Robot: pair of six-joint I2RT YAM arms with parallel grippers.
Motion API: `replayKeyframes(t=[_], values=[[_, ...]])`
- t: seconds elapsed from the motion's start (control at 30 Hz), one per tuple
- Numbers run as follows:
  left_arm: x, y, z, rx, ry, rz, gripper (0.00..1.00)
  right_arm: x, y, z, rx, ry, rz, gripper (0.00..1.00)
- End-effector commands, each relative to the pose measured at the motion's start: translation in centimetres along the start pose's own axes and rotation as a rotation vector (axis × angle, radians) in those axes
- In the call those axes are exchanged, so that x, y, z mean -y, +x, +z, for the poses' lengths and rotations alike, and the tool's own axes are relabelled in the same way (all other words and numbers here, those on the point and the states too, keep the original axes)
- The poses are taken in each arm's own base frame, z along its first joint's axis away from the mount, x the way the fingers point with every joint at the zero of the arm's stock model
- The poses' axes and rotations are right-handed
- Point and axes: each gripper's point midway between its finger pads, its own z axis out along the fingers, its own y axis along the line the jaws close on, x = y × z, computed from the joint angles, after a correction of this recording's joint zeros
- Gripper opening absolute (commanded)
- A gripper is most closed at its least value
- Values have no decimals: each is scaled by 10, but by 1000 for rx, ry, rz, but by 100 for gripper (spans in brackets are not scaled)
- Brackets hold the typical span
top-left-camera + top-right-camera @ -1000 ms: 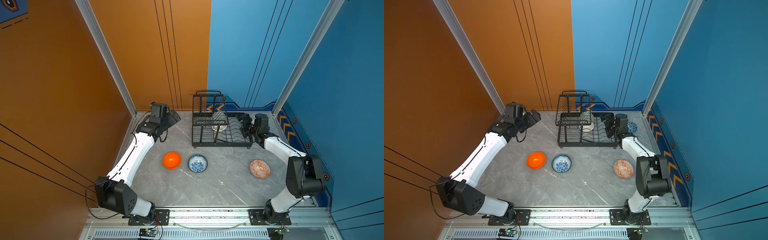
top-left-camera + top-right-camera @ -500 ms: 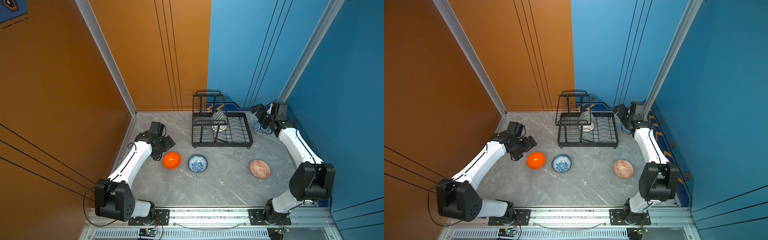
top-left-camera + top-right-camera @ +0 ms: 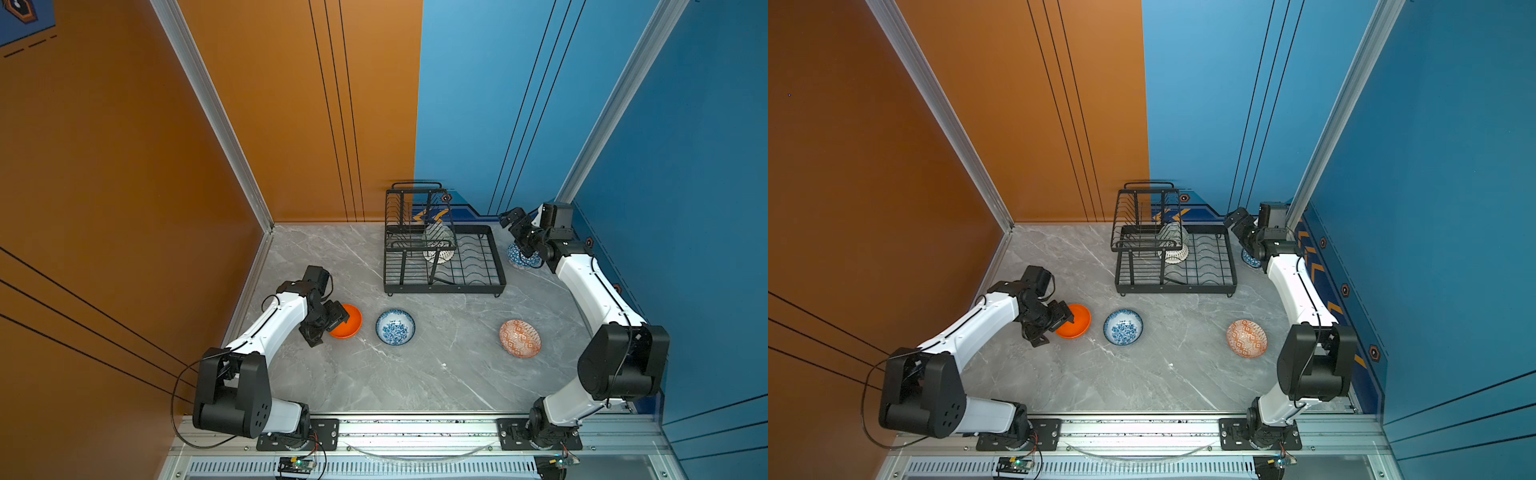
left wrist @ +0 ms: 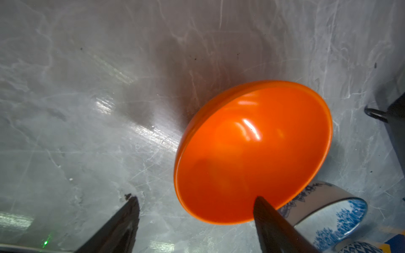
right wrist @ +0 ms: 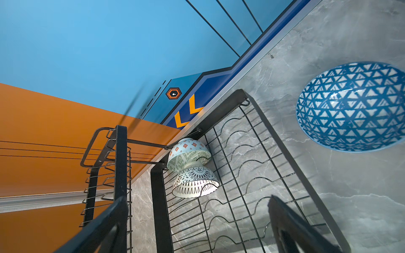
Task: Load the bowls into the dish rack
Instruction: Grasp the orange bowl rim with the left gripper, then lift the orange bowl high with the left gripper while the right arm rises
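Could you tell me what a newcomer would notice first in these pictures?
The glossy orange bowl stands out on the grey table, its rim between the open jaws of the left claw. At the back, the black dish rack holds a pale-green bowl and a lattice bowl tipped on their sides.

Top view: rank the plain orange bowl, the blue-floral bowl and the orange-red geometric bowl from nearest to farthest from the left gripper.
1. Plain orange bowl, right at the left gripper, on the left side.
2. Blue-floral bowl, just beyond it, near the middle.
3. Orange-red geometric bowl, far over on the right.
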Motion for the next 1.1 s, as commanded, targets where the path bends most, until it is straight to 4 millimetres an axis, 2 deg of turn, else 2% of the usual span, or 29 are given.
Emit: replayKeyframes(t=[0.0,0.13,0.37,0.63,0.7,0.8,0.87,0.93,1.07], values=[[-4,5,9,-46,-8,12,74,-5,6,3,-31,-5,8,100],[0,4,17,-59,3,16,56,-7,7,3,-33,-11,20,100],[-2,3,21,-64,-9,34,35,-10,8,4,-31,-18,32,100],[2,2,26,-76,-13,57,4,-21,4,5,-21,-39,40,100],[6,0,25,-70,-8,63,0,-27,2,5,-18,-49,37,100],[14,-9,20,-44,9,65,0,-37,0,6,-18,-67,33,100],[26,-18,11,-13,44,62,0,-43,0,6,-20,-80,29,100],[44,-34,-9,55,101,60,0,-51,-1,4,-23,-97,21,100],[83,-77,-67,272,228,52,0,-75,-4,-1,-19,-149,3,100]])
